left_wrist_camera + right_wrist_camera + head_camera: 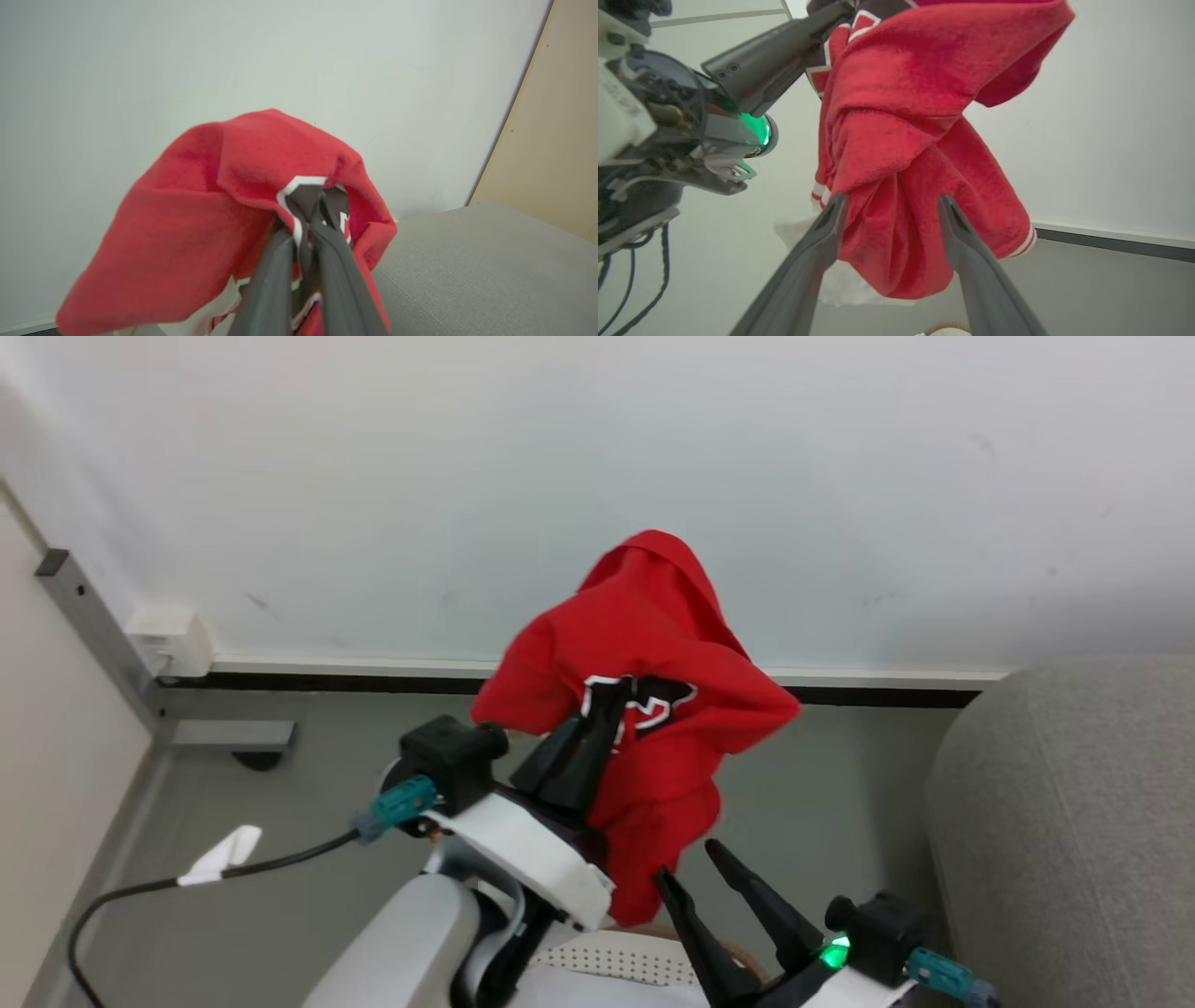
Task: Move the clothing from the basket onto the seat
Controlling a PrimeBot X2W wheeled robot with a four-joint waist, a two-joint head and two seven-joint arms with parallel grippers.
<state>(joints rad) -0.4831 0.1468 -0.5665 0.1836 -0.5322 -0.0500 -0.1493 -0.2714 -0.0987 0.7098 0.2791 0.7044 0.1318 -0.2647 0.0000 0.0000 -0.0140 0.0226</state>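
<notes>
My left end effector (602, 709) is clamped shut on the red garment (653, 616), which drapes over its tips and hangs toward 6 o'clock above the basket (625, 959). My right end effector (688, 861) stands wide open at 5 o'clock of the cloth's lower end. The seat (1074, 821) lies at 3 o'clock

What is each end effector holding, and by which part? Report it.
Left end effector: shut on the red garment at its black-and-white print. Right end effector: open, holding nothing.

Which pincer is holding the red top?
The left pincer: it is shut tight on the red top. The right pincer stands open below, gripping nothing.
</notes>
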